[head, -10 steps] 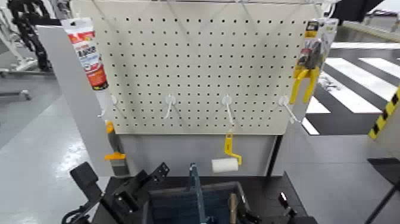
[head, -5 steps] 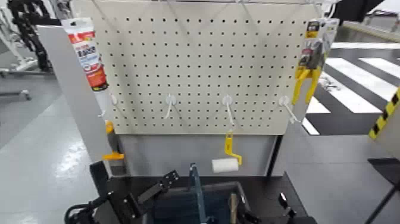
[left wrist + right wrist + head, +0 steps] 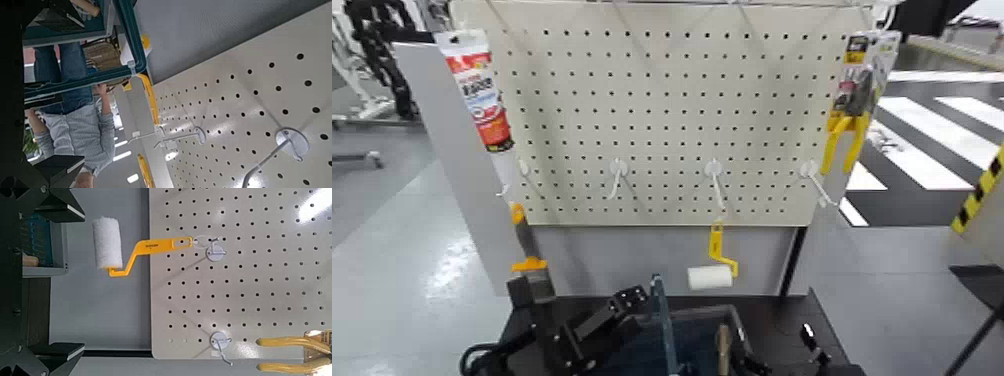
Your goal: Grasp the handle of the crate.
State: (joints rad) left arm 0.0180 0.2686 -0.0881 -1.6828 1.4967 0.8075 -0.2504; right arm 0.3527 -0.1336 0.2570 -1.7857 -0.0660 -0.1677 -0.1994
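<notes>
The dark grey crate [image 3: 727, 318] sits at the bottom centre of the head view, with a blue-tinted inside. Its thin dark blue-grey handle [image 3: 658, 315] rises upright from the middle. My left gripper [image 3: 624, 303] is open and empty, just left of the handle and near its upper part, not touching it. My right gripper [image 3: 811, 345] stays low at the crate's right side, open and empty. In the right wrist view its fingers [image 3: 56, 205] stand wide apart, with a part of the crate [image 3: 33, 236] between them.
A cream pegboard [image 3: 672, 110] stands behind the crate with a sealant tube [image 3: 480, 90], yellow pliers [image 3: 847, 130], a scraper [image 3: 522, 250] and a yellow-handled paint roller [image 3: 710, 275]. A tan tool handle [image 3: 723, 345] lies in the crate. A person [image 3: 78, 133] shows in the left wrist view.
My left arm has swung to the right, carrying the gripper from the crate's left corner up close to the handle. The right arm has not moved.
</notes>
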